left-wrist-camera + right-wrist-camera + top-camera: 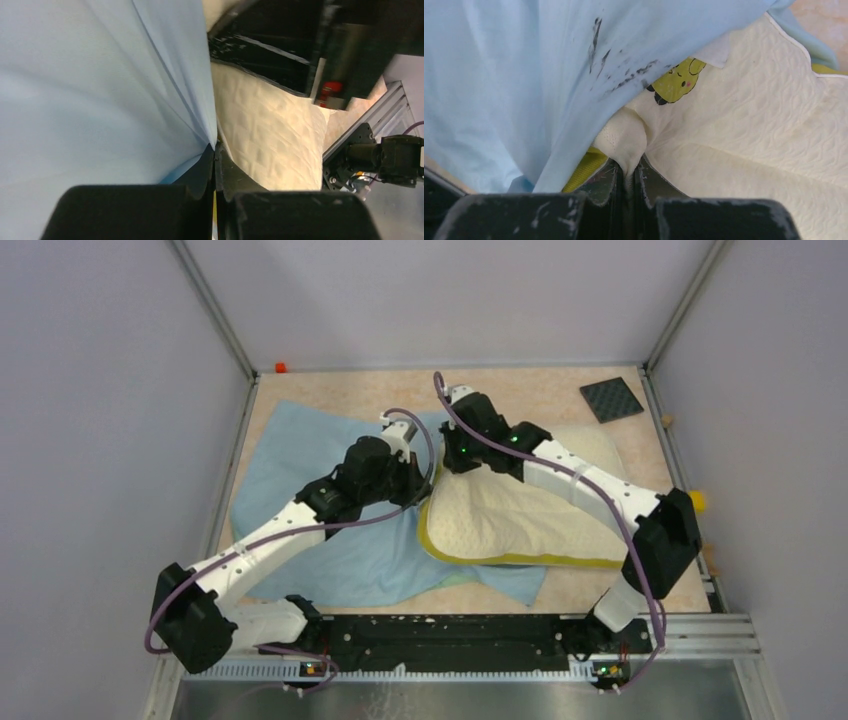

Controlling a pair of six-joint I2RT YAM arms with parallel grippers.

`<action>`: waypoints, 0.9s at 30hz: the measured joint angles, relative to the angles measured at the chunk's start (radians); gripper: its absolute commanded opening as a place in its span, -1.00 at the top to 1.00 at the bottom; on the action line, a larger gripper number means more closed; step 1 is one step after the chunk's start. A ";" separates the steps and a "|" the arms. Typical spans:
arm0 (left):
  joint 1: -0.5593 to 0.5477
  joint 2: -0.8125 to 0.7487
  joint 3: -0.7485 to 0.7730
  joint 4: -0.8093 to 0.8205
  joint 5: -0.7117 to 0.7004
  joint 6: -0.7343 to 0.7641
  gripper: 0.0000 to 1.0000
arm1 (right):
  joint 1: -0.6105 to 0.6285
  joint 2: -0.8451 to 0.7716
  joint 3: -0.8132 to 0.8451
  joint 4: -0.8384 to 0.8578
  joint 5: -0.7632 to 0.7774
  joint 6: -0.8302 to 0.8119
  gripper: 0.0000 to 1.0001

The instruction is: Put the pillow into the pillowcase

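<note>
Over the pillowcase (290,445), left gripper (215,155), clamped on its edge, should hold it high while right gripper (628,170), pinching the pillow (500,520) corner, pushes in.

Robotics lab test cell: plain grey wall panels (100,390) and aluminium corner posts (215,310) box in a beige tabletop (330,390). A cabled left arm (270,540) and right arm (590,485) are bolted to a mounting rail (460,632) along the frame's bottom edge.
</note>
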 measured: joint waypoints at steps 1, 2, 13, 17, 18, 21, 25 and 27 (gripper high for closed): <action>0.002 -0.003 0.001 -0.013 0.005 0.005 1.00 | 0.001 0.014 0.008 0.001 0.015 0.004 1.00; 0.004 -0.007 0.001 -0.027 0.009 0.008 1.00 | 0.006 0.033 0.009 0.005 0.034 0.008 1.00; 0.004 -0.088 0.008 -0.275 -0.039 0.001 1.00 | 0.013 0.183 -0.041 0.136 0.063 0.097 -0.07; 0.003 -0.085 0.008 -0.295 -0.070 -0.026 1.00 | 0.013 0.115 -0.040 0.120 0.036 0.103 -0.23; 0.002 -0.079 0.008 -0.299 -0.077 -0.035 1.00 | 0.013 0.081 -0.041 0.111 0.032 0.103 -0.26; 0.000 -0.055 0.008 -0.313 -0.086 -0.050 1.00 | 0.021 -0.022 -0.062 0.115 0.034 0.103 -0.38; 0.000 -0.036 0.008 -0.330 -0.096 -0.070 1.00 | 0.071 -0.191 -0.166 0.126 0.065 0.101 -0.46; 0.000 -0.036 0.008 -0.329 -0.105 -0.081 1.00 | 0.133 -0.251 -0.236 0.130 0.084 0.100 -0.50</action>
